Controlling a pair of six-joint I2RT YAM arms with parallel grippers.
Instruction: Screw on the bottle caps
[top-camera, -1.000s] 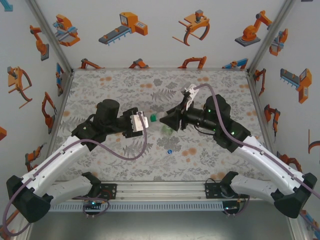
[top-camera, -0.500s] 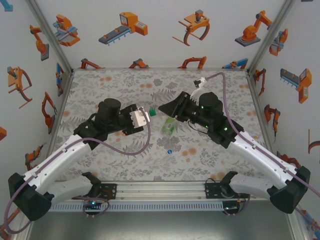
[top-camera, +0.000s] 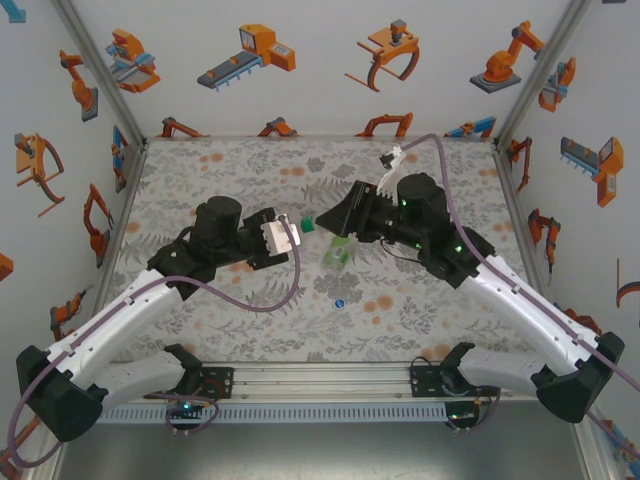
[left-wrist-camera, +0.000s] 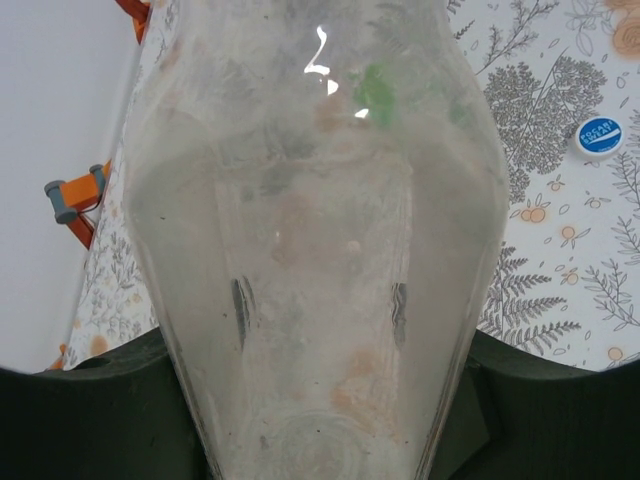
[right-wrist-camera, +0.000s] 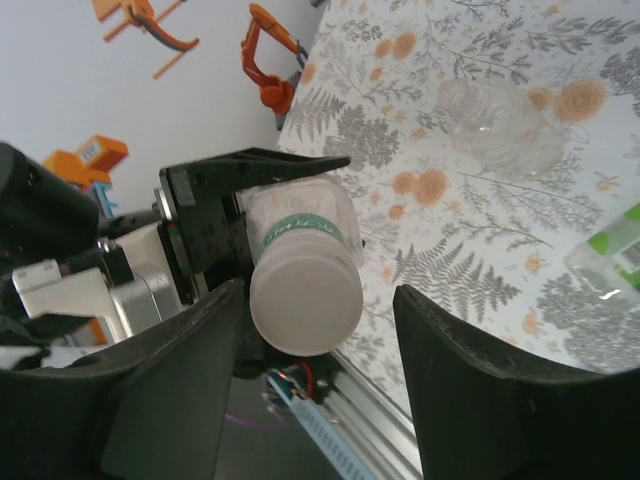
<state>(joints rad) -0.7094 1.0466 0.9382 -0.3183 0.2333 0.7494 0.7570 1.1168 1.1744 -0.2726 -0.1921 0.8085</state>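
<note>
- The flower-patterned tabletop (top-camera: 220, 180) carries everything, with white walls covered in orange robot drawings on three sides.
- The left arm (top-camera: 130, 310) and the right arm (top-camera: 520, 300) both reach in over the middle, and their tips almost meet there.
- The left pincer (top-camera: 285, 235) is clamped tight on a clear bottle (left-wrist-camera: 310, 250). It holds the bottle off the tabletop, lying roughly level, with the neck pointing at the other arm. From the left wrist I look straight along the bottle's body.
- The right pincer (top-camera: 326, 221) is partly open, one jaw on either side of the bottle's capped end. One jaw is right beside the cap and the other stands clear of it, so it has hold of nothing.
- A green bottle (top-camera: 337, 252) lies on its side on the tabletop, just below where the two pincers meet.
- Another clear bottle (right-wrist-camera: 500, 130) lies on the tabletop farther off, as seen from the right wrist.
- A white cap (right-wrist-camera: 305, 300) sits on the neck of the held bottle, with a green ring (right-wrist-camera: 300, 228) just behind it. I can't tell how far on it is screwed.
- A blue cap (top-camera: 340, 302) lies loose and flat on the tabletop, nearer the arm bases than the green bottle.
</note>
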